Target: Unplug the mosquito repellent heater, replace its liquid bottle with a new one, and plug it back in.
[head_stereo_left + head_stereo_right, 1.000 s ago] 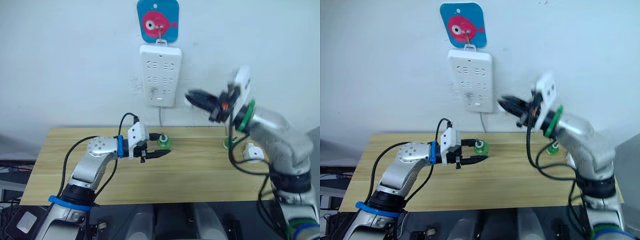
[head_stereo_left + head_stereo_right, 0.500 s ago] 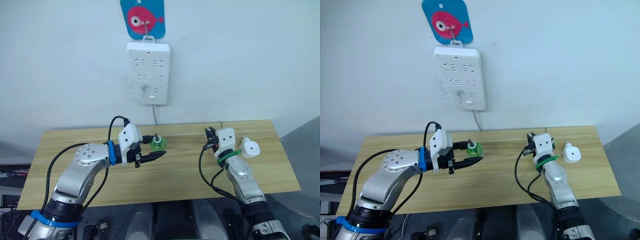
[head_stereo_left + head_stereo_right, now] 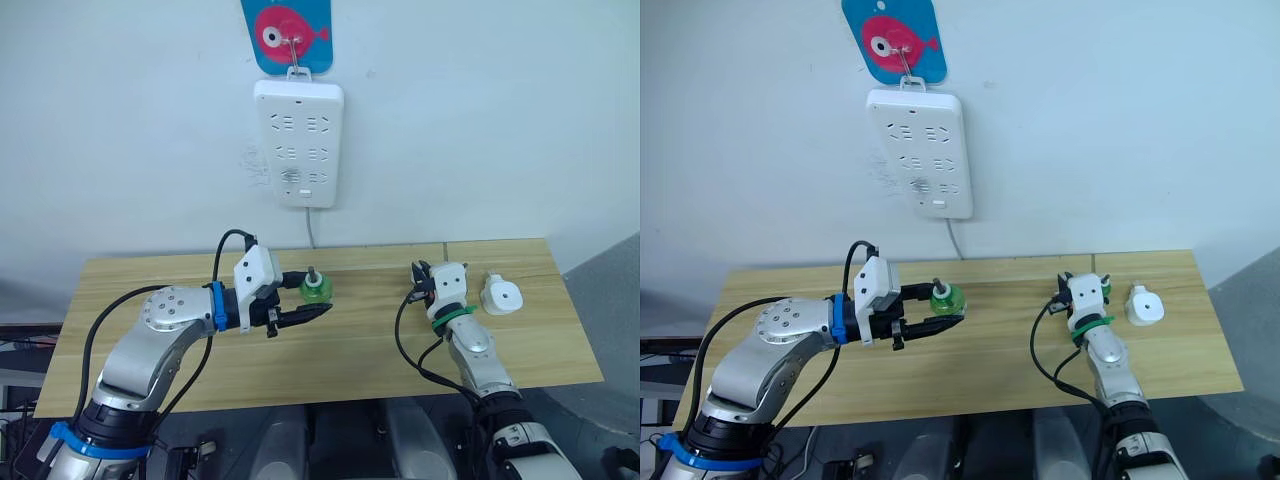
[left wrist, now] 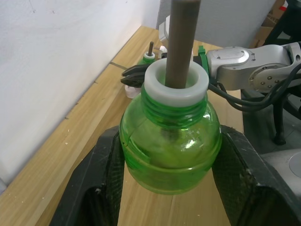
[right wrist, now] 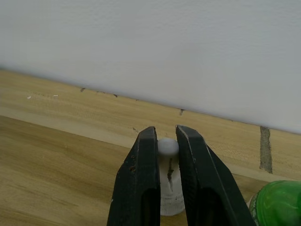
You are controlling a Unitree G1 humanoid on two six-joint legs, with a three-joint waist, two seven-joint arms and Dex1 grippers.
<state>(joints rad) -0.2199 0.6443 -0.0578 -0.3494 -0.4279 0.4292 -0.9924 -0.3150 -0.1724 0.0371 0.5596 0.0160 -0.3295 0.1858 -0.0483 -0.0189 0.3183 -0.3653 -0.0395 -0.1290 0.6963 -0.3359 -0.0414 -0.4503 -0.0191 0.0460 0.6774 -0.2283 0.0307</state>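
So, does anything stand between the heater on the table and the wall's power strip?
Nothing visible. The heater lies beside the right gripper, which is shut on a small white piece; bare table and wall lead to the power strip.

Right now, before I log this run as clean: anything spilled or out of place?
No spill shows. The mosquito repellent heater lies on the table, off the power strip; the green bottle in the left gripper is uncapped, wick bare.
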